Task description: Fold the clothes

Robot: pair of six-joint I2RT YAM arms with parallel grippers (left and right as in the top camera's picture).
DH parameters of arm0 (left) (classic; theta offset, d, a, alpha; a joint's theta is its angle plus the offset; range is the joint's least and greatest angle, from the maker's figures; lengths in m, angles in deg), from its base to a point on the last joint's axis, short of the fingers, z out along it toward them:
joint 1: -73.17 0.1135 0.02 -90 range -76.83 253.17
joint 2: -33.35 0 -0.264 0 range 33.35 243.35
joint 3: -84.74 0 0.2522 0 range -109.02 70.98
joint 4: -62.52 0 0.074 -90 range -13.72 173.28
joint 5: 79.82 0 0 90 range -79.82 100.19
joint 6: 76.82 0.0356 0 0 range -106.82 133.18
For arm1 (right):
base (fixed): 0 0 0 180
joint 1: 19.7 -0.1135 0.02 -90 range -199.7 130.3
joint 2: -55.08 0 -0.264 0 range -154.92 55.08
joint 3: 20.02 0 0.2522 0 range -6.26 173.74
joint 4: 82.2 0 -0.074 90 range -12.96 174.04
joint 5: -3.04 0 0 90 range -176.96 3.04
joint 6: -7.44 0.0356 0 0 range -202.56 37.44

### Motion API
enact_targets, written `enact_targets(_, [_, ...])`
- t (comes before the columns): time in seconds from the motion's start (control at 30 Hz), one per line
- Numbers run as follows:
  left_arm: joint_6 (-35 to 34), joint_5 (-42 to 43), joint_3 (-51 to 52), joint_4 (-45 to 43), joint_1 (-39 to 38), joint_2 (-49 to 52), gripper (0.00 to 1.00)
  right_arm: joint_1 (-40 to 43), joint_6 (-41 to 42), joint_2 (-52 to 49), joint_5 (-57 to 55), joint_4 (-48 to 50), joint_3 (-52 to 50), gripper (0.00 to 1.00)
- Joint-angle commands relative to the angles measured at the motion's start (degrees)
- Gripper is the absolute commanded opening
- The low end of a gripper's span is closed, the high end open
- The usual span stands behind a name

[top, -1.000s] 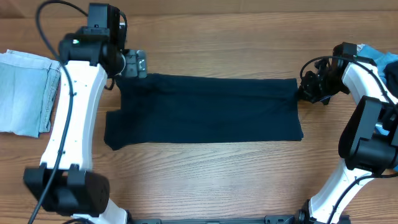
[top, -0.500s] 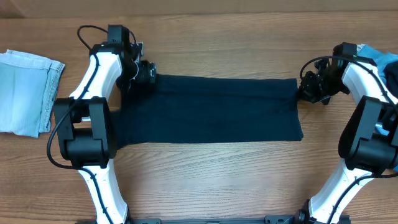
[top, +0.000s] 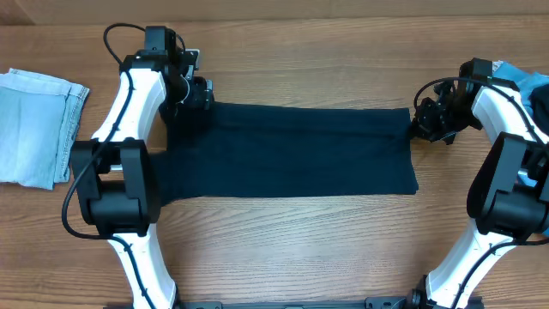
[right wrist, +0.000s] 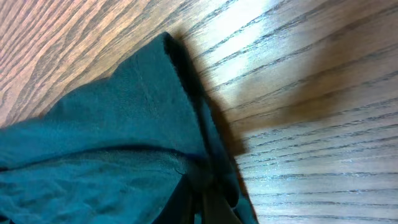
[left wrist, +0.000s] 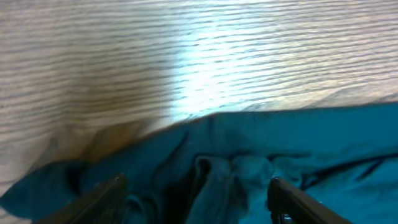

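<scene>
Wooden table, light grain, seen from overhead. Navy garment lies flat across the middle as a long rectangle stretched left to right, with a small flap sticking out at the lower left.

Left gripper sits at the garment's top-left corner. In the wrist view its fingers stand wide apart with bunched fabric between them, not clamped.

Right gripper is at the top-right corner. Its jaws are closed and pinch the garment's edge, and the wrist view shows cloth gathered into the closed tips with the corner folded over on the wood.

Pale blue piece lies folded at the far left edge, well apart from the navy one. Brighter blue denim is at the far right edge, partly hidden behind the right arm.
</scene>
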State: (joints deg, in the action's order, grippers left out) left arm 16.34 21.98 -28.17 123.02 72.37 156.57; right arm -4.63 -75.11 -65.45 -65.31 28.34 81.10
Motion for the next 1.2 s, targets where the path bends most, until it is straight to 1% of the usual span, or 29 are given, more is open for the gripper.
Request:
enact_targets(0.0, [2.23, 0.28, -0.81, 0.00, -1.53, -1.70, 0.73, 0.17, -0.17, 1.84, 0.31, 0.11, 0.44, 0.04])
enact_targets(0.07, [2.47, 0.11, 0.17, -0.09, -2.40, -1.60, 0.72, 0.17, -0.17, 1.84, 0.31, 0.11, 0.44, 0.04])
enact_targets(0.17, [2.49, -0.42, 0.66, -0.26, -2.89, -1.60, 0.67, 0.17, -0.15, 1.84, 0.31, 0.13, 0.44, 0.04])
enact_targets(0.23, [2.45, -0.35, 0.66, -0.17, -2.89, -1.60, 0.59, 0.17, -0.13, 1.84, 0.31, 0.13, 0.44, 0.04])
enact_targets(0.27, [2.45, -0.35, 0.66, 0.20, -2.89, -1.60, 0.52, 0.17, -0.13, 1.84, 0.33, 0.11, 0.44, 0.04])
enact_targets(0.3, [2.45, -1.20, 0.66, 1.31, -2.95, -1.60, 0.50, 0.15, -0.13, 1.84, 0.31, 0.11, 0.44, 0.04])
enact_targets(0.33, [2.45, -2.03, 0.70, 1.51, -2.95, -1.60, 0.51, 0.17, -0.13, 1.84, 0.31, 0.09, 0.44, 0.04])
enact_targets(0.37, [2.45, -3.08, 0.90, 1.62, -2.95, -1.60, 0.55, 0.17, -0.13, 1.84, 0.33, 0.11, 0.44, 0.04])
enact_targets(0.4, [2.47, -3.65, 1.22, 1.40, -2.95, -1.60, 0.61, 0.17, -0.13, 1.84, 0.31, 0.13, 0.44, 0.04])
enact_targets(0.5, [2.45, -5.68, 2.34, -0.61, -2.93, -1.60, 0.70, 0.17, -0.13, 1.84, 0.31, 0.15, 0.44, 0.04])
enact_targets(0.57, [2.40, -5.95, 2.78, -1.97, -2.93, -1.55, 0.70, 0.17, -0.13, 1.84, 0.31, 0.15, 0.44, 0.04])
enact_targets(0.6, [2.38, -5.95, 2.99, -2.23, -2.93, -1.55, 0.68, 0.17, -0.13, 1.84, 0.31, 0.13, 0.44, 0.04])
enact_targets(0.7, [2.38, -5.79, 3.69, -1.70, -2.95, -0.92, 0.52, 0.17, -0.13, 1.84, 0.33, 0.11, 0.44, 0.04])
enact_targets(0.87, [2.43, -5.55, 3.69, 0.59, -2.97, -0.46, 0.08, 0.17, -0.13, 1.84, 0.31, 0.11, 0.44, 0.04])
enact_targets(0.9, [2.43, -5.88, 3.26, 2.19, -2.97, -0.46, 0.04, 0.17, -0.15, 1.84, 0.31, 0.04, 0.44, 0.04])
enact_targets(1.17, [2.45, -8.74, 1.57, 16.92, -2.93, -1.25, 0.04, 0.17, -0.13, 1.84, 0.31, -0.07, 0.44, 0.04])
